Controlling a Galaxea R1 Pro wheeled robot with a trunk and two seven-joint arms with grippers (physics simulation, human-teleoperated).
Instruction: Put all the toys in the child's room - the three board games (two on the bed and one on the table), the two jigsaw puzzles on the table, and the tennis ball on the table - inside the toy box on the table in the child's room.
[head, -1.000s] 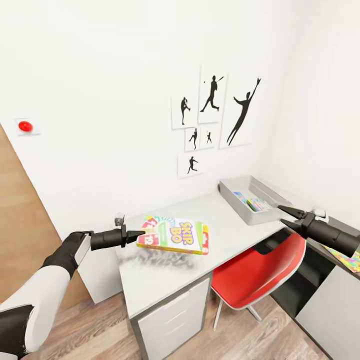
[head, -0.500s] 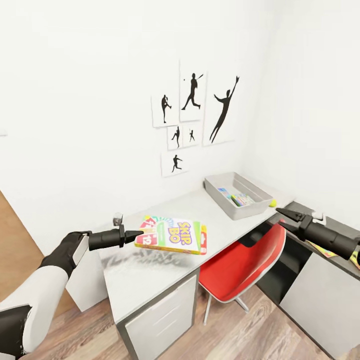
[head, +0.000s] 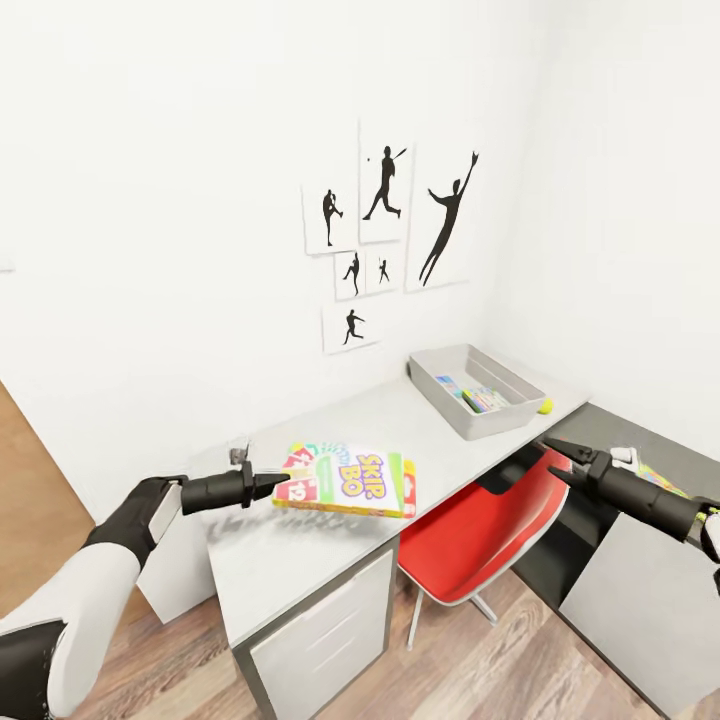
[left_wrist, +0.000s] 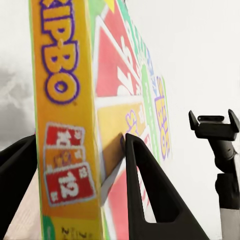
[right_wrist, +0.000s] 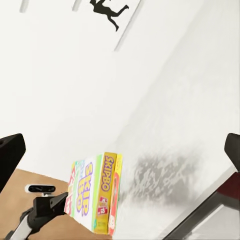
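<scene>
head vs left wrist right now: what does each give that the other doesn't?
Head view alone: the toy box at the far end of the table, some printed items inside it, the tennis ball just beside it, the red chair, the wall prints, and the open right gripper.

Left wrist view alone: the finger pressed flat against the box's printed face.

Both: the left gripper shut on the Skip-Bo board game, held above the tabletop.

board game (right_wrist: 97, 192) above white table (right_wrist: 190, 115)
</scene>
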